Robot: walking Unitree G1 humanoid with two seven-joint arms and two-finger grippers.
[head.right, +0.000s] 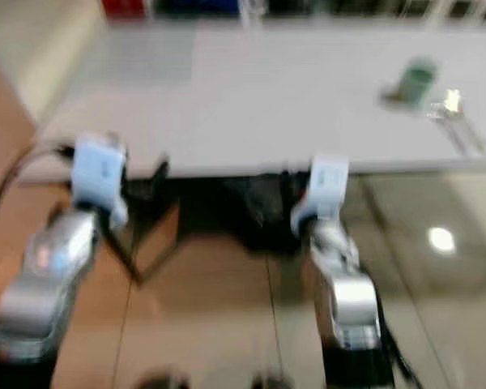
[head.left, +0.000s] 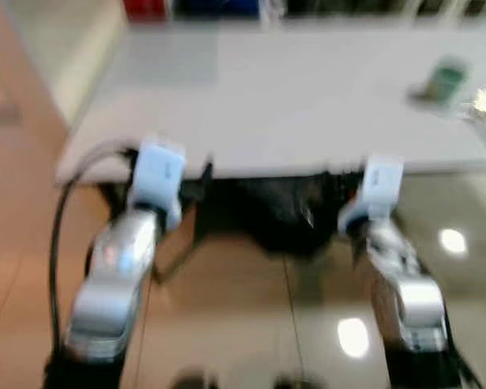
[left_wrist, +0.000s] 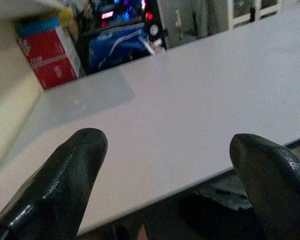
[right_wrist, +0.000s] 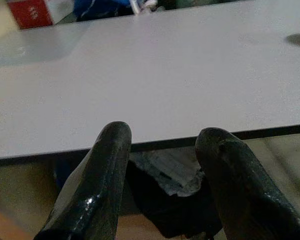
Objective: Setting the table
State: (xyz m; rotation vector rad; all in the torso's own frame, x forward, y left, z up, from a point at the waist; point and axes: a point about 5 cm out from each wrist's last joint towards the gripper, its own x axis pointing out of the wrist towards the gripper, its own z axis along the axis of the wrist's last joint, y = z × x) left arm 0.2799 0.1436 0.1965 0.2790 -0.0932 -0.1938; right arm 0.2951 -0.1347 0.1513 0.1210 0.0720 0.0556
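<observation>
Two grippers raised just short of one white table's [head.left: 292, 105] near edge: left gripper [left_wrist: 165, 185] with fingers spread wide and empty, right gripper [right_wrist: 162, 175] with fingers parted and empty. One blurred green object [head.left: 447, 79] far off on the right of the tabletop, beside something shiny, too smeared to identify. One dark bundle [right_wrist: 165, 175] below the table edge, one red box [left_wrist: 47, 57] beyond the far side.

The worktop [head.left: 292, 105] has wide free surface along its near edge. On its far right part stand a green object [head.left: 447, 81] and a shiny thing [head.left: 480, 103] beside it. Under the near edge lies a dark bundle [right_wrist: 165, 185].
</observation>
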